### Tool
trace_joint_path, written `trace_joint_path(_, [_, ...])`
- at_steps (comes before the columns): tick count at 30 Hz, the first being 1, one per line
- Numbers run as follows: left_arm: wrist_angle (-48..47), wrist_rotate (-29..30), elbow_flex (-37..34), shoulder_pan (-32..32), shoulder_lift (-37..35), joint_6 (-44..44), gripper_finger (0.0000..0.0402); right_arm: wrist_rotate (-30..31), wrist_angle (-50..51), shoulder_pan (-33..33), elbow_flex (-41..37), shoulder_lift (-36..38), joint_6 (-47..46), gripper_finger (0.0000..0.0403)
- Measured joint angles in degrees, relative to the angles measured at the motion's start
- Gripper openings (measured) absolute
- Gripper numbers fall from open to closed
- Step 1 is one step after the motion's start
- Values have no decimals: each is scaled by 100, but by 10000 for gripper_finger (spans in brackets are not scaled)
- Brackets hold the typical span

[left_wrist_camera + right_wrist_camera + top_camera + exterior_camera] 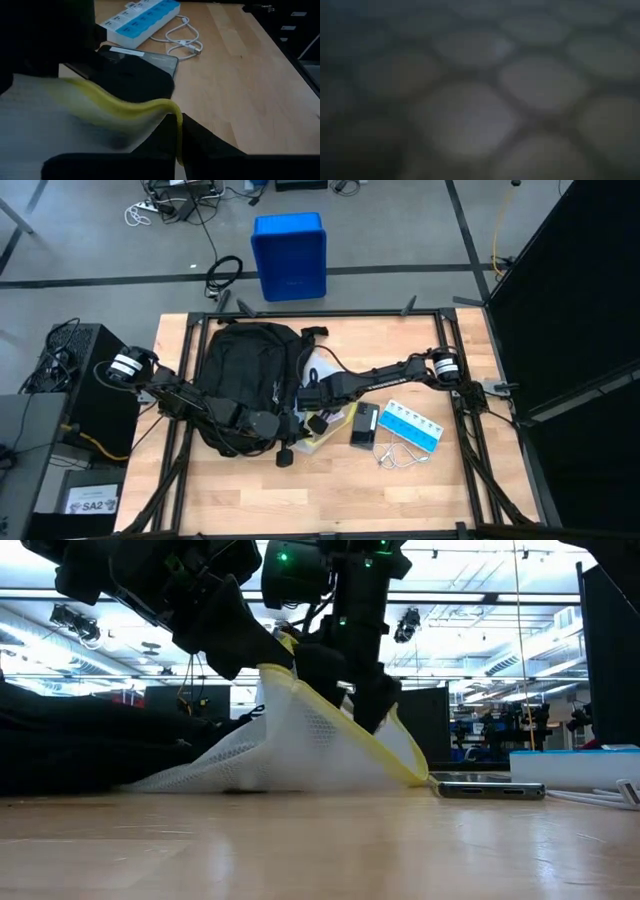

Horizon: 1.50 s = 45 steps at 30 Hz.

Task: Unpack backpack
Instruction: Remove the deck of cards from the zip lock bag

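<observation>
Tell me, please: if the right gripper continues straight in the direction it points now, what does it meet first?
Most likely the white mesh pouch: the right gripper is open just above it, and its wrist view shows only mesh, very close.

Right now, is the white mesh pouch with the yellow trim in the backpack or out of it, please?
Out: the white mesh pouch rests on the table beside the backpack, with both grippers at it.

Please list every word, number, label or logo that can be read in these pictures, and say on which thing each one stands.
"SA2": on a white label on the equipment left of the table, in the high view.
Pill organizer: its lid markings are too small to read.
Black device: a white sticker, its print too blurred to read.
Backpack: no logo text can be read.
Blue bin: no text visible.
</observation>
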<state>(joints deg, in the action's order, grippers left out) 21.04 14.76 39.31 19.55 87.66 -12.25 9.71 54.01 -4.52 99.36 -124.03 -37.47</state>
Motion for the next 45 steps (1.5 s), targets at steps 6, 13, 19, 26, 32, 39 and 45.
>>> trace_joint_path(6, [-42, -21, -11, 4, 2, -4, 0, -36, -1012, -30, -619, 79, -130, 394])
trace_joint_path(13, [-18, -49, -11, 0, 2, -33, 0, 152, -777, 44, -1057, 88, -311, 400])
trace_joint_path(19, [-13, -43, -9, -2, 2, -30, 0, 573, -250, 34, -993, 48, -305, 397])
trace_joint_path(26, [15, -41, -9, -2, 2, -28, 0, 459, -156, 36, -1002, 48, -348, 396])
trace_joint_path(32, [-20, -41, -7, -2, 2, -28, 0, 463, 55, 67, -746, 27, -194, 393])
trace_joint_path(39, [-32, -41, -4, -2, 2, -26, 0, 514, 300, 62, -357, 9, -79, 396])
trace_joint_path(45, [-40, -41, -4, -2, 2, -26, 0, 639, 767, 44, -357, 13, -284, 397])
